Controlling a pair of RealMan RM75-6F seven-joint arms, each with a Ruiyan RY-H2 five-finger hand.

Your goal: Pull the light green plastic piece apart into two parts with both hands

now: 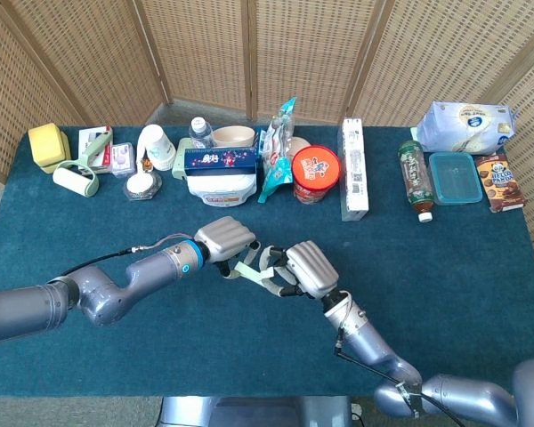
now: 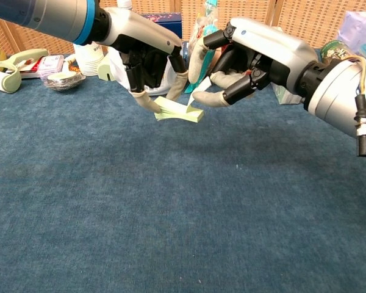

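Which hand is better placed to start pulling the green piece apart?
Probably the right hand: its fingers already have the lifted top layer of the green piece. The left hand is holding the rest of the piece.

- A staged test room, not a lived-in home.
- A bench (image 1: 62, 356) draped in dark teal cloth.
- Woven wicker screens (image 1: 196, 53) close off twelve o'clock.
- Assorted groceries, such as a red-lidded tub (image 1: 315, 173), are lined up along the far edge.
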